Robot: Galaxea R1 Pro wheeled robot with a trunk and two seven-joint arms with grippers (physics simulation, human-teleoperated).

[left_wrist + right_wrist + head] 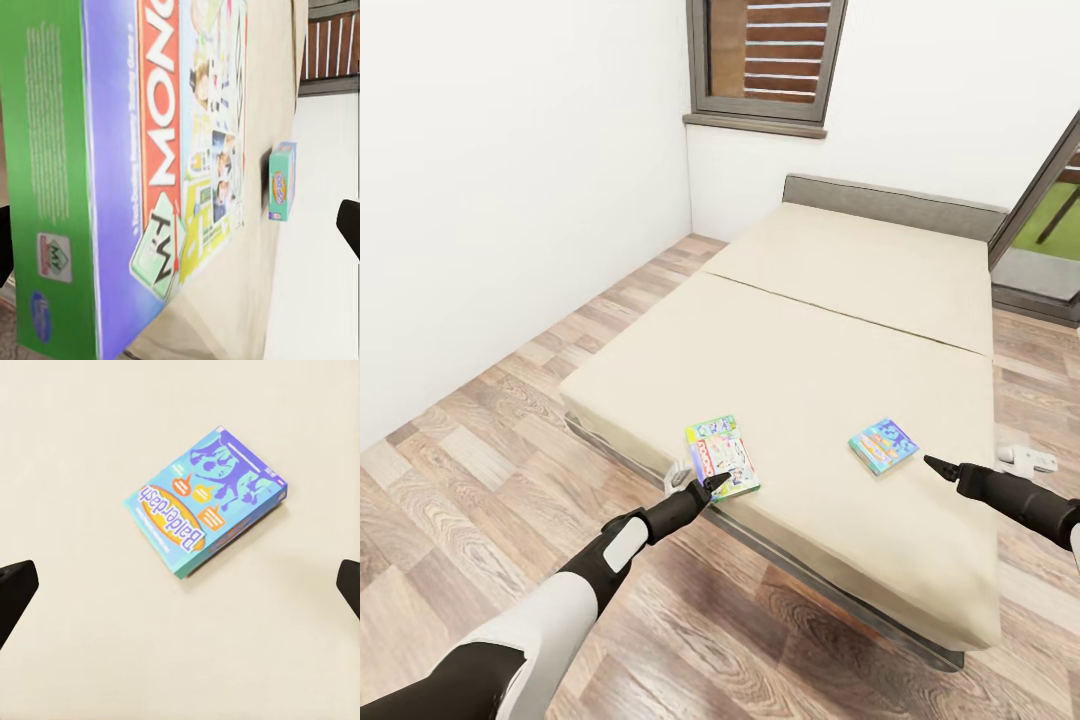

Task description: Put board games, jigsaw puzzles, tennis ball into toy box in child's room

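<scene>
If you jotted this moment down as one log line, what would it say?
place: bed | left fingers: open at Monopoly box edge | right fingers: open above Balderdash box | nothing held

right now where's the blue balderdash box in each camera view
Head view: the blue game box lies flat on the cream mattress near its front edge, just ahead of the right tool.
Left wrist view: it is small and far off, beyond the big Monopoly box.
Right wrist view: it sits near the middle, title readable, between the two dark fingertips.
Shared landmark: the cream mattress under it in every view.
</scene>
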